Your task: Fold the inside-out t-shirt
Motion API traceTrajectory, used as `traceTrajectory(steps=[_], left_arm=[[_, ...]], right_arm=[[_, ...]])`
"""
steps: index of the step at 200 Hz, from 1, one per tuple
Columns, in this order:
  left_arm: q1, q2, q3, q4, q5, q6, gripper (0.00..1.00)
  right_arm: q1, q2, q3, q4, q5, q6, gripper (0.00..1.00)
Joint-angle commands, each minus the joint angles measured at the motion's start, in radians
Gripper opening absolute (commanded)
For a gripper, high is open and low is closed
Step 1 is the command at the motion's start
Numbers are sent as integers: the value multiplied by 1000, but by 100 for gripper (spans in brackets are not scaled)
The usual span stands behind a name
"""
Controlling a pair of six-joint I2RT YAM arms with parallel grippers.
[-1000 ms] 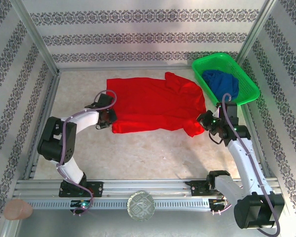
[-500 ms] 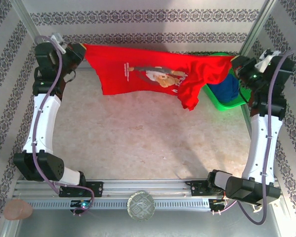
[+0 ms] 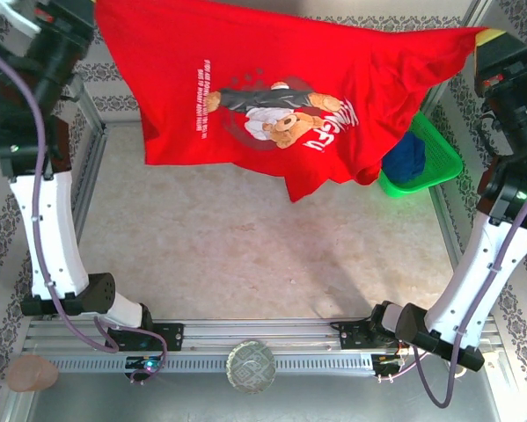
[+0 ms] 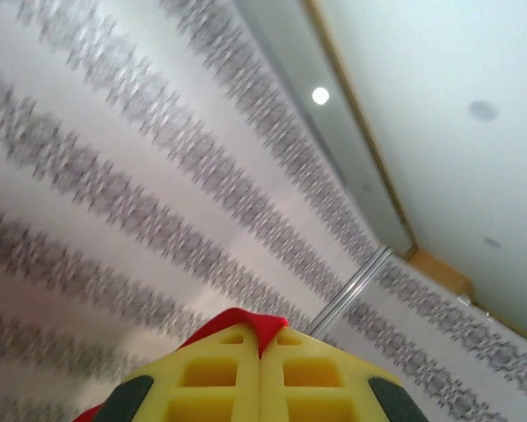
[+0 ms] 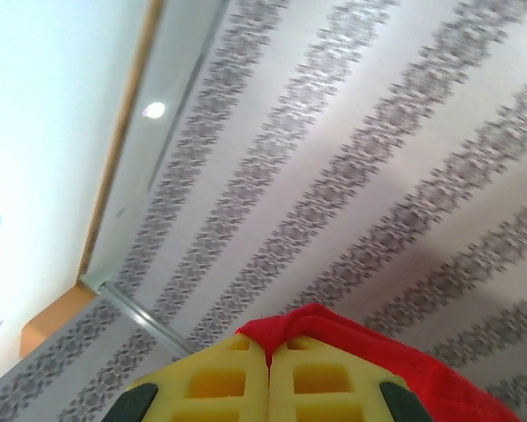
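Left claw (image 4: 260,352) is raised high at the far left, clamped shut on one top corner of the inside-out t-shirt (image 3: 245,88). The wrist view shows a tuft of red cloth pinched between the yellow pads (image 4: 210,374). I hold it up there so gravity pulls the wrinkles out and the cloth spreads flat. Mid-span the shirt hangs like a banner between my arms, well above the table (image 3: 245,255), with the bear print (image 3: 276,119) facing the top camera. The lower edge isn't level: one flap (image 3: 303,185) sags lower right of centre, so I judge tension is uneven. Right claw (image 5: 268,356) is just as high on the far right, also closed on red cloth at the opposite top corner. Behind that edge sits the green basket (image 3: 443,158) with the dark blue garment (image 3: 406,156), which I leave alone. The fold itself hasn't begun; the shirt needs laying down flat first.
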Motion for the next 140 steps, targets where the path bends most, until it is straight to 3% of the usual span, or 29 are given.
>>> traceTrajectory(steps=[1, 36, 68, 97, 124, 140], left_arm=[[35, 97, -15, -93, -33, -22, 0], [38, 259, -23, -77, 41, -45, 0], [39, 444, 171, -148, 64, -49, 0], [55, 703, 541, -179, 46, -142, 0], [74, 788, 551, 5, 4, -325, 0], [76, 785, 551, 65, -14, -357, 0]], right_arm=[[30, 56, -25, 28, 28, 19, 0], [118, 138, -55, 12, 69, -31, 0], [161, 278, 74, -14, 114, -43, 0], [210, 527, 439, -113, 128, -44, 0], [223, 840, 991, -242, 144, 34, 0], [213, 892, 1065, -185, 153, 120, 0]])
